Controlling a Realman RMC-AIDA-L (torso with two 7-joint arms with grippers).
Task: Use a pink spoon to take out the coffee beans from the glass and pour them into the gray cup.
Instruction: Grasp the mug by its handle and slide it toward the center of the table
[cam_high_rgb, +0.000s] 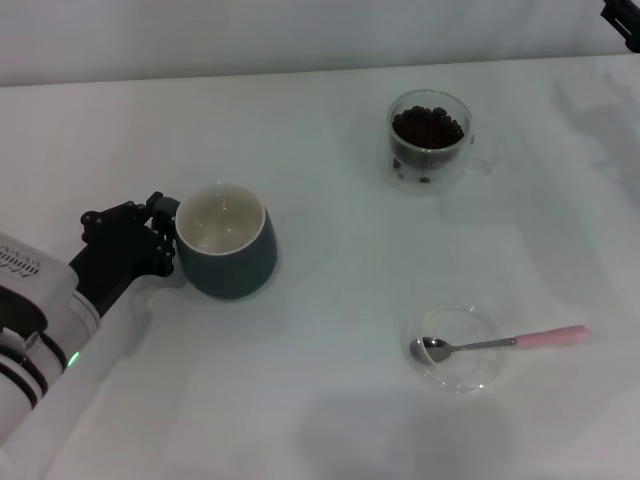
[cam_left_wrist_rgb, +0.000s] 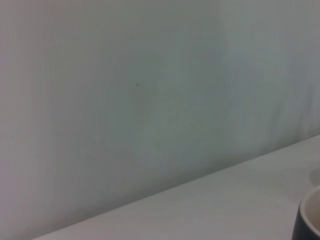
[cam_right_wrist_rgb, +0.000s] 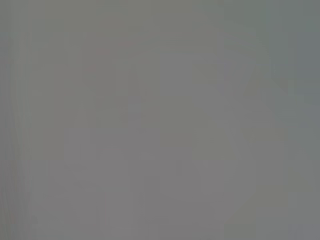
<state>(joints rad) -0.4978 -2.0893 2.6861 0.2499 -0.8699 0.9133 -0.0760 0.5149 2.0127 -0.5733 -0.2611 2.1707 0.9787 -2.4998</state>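
Observation:
The gray cup (cam_high_rgb: 228, 243) stands at the left of the table, its cream inside empty; its rim also shows in the left wrist view (cam_left_wrist_rgb: 310, 217). My left gripper (cam_high_rgb: 165, 232) is right against the cup's left side, where the handle is hidden behind it. The glass (cam_high_rgb: 430, 140) with a heap of coffee beans (cam_high_rgb: 428, 127) stands at the back, right of centre. The pink spoon (cam_high_rgb: 505, 342) lies with its metal bowl in a clear saucer (cam_high_rgb: 455, 350) and its pink handle pointing right. Only a dark bit of my right arm (cam_high_rgb: 625, 22) shows at the top right corner.
The white table (cam_high_rgb: 330, 260) runs back to a pale wall. The saucer with the spoon is at the front right, well apart from the glass and the cup. The right wrist view shows only a flat grey surface.

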